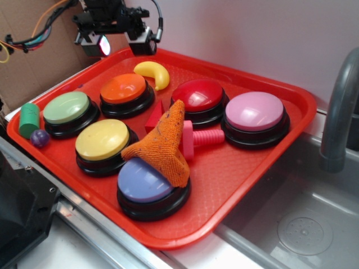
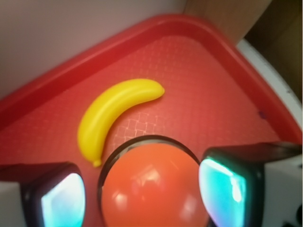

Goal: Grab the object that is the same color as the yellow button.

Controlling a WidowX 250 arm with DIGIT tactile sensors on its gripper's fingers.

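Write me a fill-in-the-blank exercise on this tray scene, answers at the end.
1. The banana lies on the tray beside the ____ button.
2. The orange cloth partly covers the ____ button.
3. The gripper is ____, hovering above the tray.
4. The yellow button has a ____ base.

Answers: orange; purple; open; black

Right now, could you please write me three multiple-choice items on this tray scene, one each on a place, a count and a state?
1. Where does the banana lie?
A. in the sink
B. on the tray, behind the orange button
C. on the yellow button

2. How many dome buttons are on the tray?
A. four
B. six
C. eight

3. The gripper is:
A. open, holding nothing
B. shut on the banana
C. shut on the cloth

Answers: B, the wrist view shows it beside the far rim; B, six domes counted; A, its fingers stand apart above the orange button.
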